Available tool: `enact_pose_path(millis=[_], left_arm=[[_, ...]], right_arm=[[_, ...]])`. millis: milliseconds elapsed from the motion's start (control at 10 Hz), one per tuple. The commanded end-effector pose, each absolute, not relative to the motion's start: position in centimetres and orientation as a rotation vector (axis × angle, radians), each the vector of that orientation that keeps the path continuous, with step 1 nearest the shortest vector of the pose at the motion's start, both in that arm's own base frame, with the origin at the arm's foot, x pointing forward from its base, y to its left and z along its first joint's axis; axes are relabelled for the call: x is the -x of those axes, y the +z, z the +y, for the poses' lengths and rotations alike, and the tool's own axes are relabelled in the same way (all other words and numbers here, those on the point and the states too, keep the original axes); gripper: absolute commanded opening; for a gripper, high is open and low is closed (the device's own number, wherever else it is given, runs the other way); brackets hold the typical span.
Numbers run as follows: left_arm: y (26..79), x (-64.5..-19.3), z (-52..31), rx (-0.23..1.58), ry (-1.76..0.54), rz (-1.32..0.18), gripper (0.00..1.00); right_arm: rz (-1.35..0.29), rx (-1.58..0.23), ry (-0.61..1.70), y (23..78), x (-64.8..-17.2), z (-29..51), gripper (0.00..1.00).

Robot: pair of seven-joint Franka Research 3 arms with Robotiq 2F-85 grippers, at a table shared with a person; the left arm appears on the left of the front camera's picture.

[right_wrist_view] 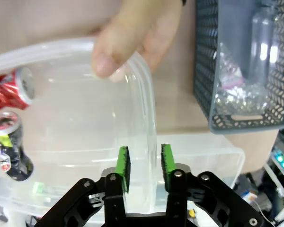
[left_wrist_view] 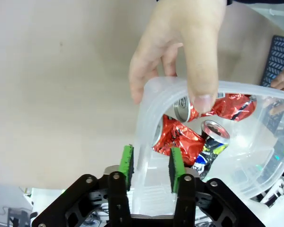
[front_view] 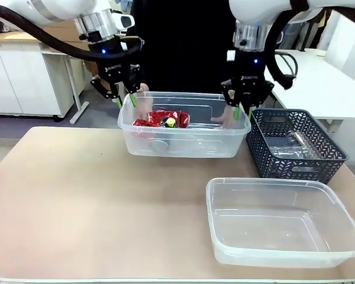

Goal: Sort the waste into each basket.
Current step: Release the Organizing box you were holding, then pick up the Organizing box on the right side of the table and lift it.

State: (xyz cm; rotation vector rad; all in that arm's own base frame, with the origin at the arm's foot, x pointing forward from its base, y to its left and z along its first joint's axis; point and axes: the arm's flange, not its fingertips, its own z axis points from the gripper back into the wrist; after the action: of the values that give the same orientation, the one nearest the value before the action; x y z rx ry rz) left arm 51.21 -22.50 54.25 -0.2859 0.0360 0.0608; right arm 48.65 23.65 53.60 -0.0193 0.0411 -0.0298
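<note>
The far clear basket (front_view: pixel 183 145) holds crushed red cans (front_view: pixel 163 119) and a blue-yellow can (left_wrist_view: pixel 210 142). My left gripper (front_view: pixel 125 100) stands at its left end; in the left wrist view its pads (left_wrist_view: pixel 128 163) straddle the tub's wall (left_wrist_view: pixel 149 109) with a little slack. At the tub's right end my right gripper (front_view: pixel 242 111) straddles the wall (right_wrist_view: pixel 151 118), and its pads (right_wrist_view: pixel 123 163) stand apart from the plastic. The person's hands (left_wrist_view: pixel 180 52) (right_wrist_view: pixel 128 42) grip the same rim. A second clear basket (front_view: pixel 266 180) sits empty at the near right.
A dark grey lattice basket (front_view: pixel 284 168) stands right of the far tub with a clear plastic bottle (front_view: pixel 296 142) inside. The person stands close behind the far tub. Bare tabletop (front_view: pixel 83 195) stretches across the left and near side.
</note>
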Motion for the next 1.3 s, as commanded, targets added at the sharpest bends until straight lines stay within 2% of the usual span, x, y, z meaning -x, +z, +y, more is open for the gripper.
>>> enact_pose_path(millis=[0,100,200,300,400,600,700,800,1200], left_arm=[[55.5,-50.0,-21.3,0.29,0.063,-0.011,1.0],[56.2,-49.5,-20.7,0.299,0.076,-0.04,1.0],[56.8,-49.0,-20.3,0.311,0.08,-0.066,1.0],[57.2,-48.5,-20.0,0.317,0.083,-0.087,1.0],[57.5,-47.9,-19.7,0.331,0.074,-0.098,1.0],[57.2,-47.2,-19.3,0.34,0.06,-0.106,1.0],[56.7,-47.2,-19.3,0.345,0.059,-0.089,1.0],[58.2,-48.0,-20.1,0.311,0.084,-0.093,1.0],[58.2,-48.0,-20.1,0.311,0.084,-0.093,1.0]], right_arm=[[-0.095,-0.1,-0.065,53.8,-46.6,21.8,1.0],[-0.157,-0.163,-0.088,54.5,-46.1,20.6,1.0],[-0.188,-0.225,-0.084,55.0,-45.6,19.7,0.95],[-0.19,-0.267,-0.083,55.2,-45.3,18.9,1.0],[-0.184,-0.296,-0.065,55.3,-45.0,18.5,1.0],[-0.165,-0.304,-0.059,55.3,-44.8,18.2,1.0],[-0.181,-0.263,-0.107,56.3,-45.5,19.2,0.89],[-0.181,-0.263,-0.107,56.3,-45.5,19.2,0.89],[-0.181,-0.263,-0.107,56.3,-45.5,19.2,0.89]])
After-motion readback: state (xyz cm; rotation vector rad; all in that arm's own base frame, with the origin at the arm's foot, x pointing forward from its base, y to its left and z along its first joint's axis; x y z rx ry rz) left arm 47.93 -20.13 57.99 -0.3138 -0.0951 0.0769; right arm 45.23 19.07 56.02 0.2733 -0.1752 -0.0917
